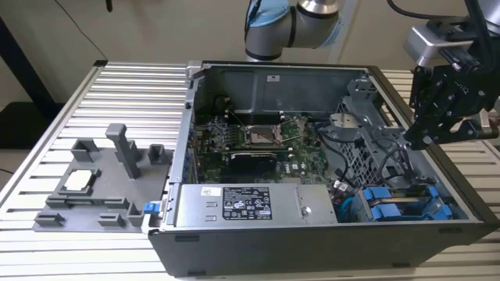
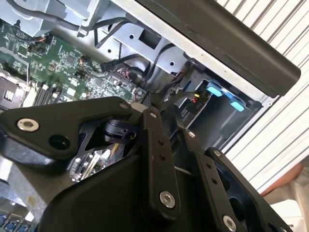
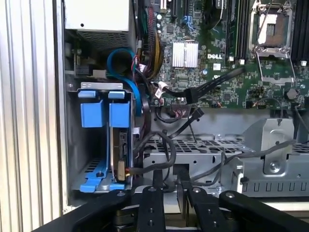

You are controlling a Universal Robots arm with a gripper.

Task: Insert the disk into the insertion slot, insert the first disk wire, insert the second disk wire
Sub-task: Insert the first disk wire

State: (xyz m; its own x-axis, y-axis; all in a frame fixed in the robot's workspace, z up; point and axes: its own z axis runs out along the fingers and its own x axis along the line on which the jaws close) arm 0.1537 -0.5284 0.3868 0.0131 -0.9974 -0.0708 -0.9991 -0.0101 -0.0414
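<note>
My gripper (image 1: 425, 138) hangs over the open computer case (image 1: 312, 252), by the wall on the exterior view's right, above the grey metal framing. My jaws stand a little apart, and in both wrist views nothing sits in the narrow gap between them. Below me in the first wrist view is the disk (image 3: 120, 151). Its silver body is seated in the insertion slot (image 3: 73, 154) under its blue tab, just beside a second blue carrier (image 3: 91, 115). A black cable (image 3: 159, 162) loops round to the disk's exposed end. The green motherboard (image 3: 212, 63) spreads beyond it, and the labelled power supply (image 1: 246, 205) lies along the case's near wall. The case rests on a ribbed aluminium table (image 1: 133, 88) whose slats run out on both sides. A grey fixture tray (image 1: 58, 205) with upright pegs sits on the exterior view's left, well apart from me. Behind it all is a plain beige wall (image 1: 164, 29), and the arm's blue-collared joint (image 1: 293, 23) rises at the table's far edge.
</note>
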